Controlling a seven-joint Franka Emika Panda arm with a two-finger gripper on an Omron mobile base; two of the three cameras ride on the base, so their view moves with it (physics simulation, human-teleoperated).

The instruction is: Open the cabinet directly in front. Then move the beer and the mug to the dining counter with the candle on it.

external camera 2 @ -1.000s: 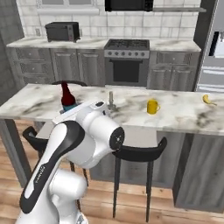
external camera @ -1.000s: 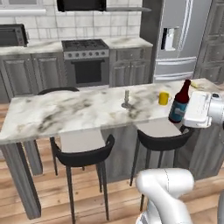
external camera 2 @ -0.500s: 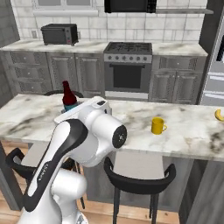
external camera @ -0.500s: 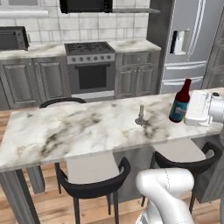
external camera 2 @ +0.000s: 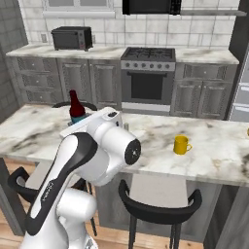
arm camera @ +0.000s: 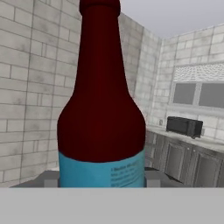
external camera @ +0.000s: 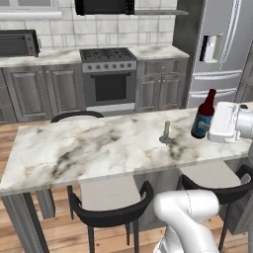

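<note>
Beer (external camera: 203,114): 1 dark red bottle, blue label, upright, held in the tool (arm camera: 101,178), whose 2 fingers (arm camera: 49,178) press the label on either side; it sits over the right part of the table (external camera: 89,153), whether resting on it cannot be told. Candle (external camera: 166,132): on the table, near the bottle's left in the left base view. Mug (external camera 2: 181,145): yellow, upright on the table, well apart from the bottle.

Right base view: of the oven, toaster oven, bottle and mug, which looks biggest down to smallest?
1. Oven
2. Toaster oven
3. Bottle, partly behind the arm
4. Mug
The bottle and mug sit nearer the camera, so true sizes differ more.
</note>
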